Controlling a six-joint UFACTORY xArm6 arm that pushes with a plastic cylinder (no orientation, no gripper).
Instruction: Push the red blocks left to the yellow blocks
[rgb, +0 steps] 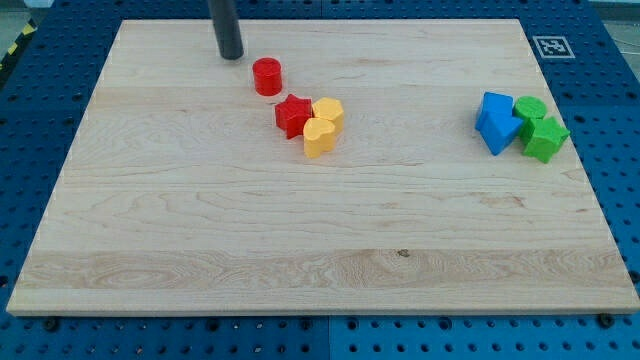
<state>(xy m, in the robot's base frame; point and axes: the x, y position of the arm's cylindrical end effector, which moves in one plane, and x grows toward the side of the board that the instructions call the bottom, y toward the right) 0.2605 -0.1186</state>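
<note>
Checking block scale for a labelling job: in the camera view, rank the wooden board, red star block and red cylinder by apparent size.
1. wooden board
2. red star block and red cylinder: they look about alike, so I won't rank them.

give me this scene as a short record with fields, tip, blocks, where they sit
tip: my tip near the view's top, up-left of the red cylinder, apart from it
red cylinder: alone, above the red star
red star: touching the yellow blocks' left side
yellow blocks: two, pressed together, shape unclear
blue blocks: two, at the view's right
green blocks: two, right beside the blue
surface: wooden board
</note>
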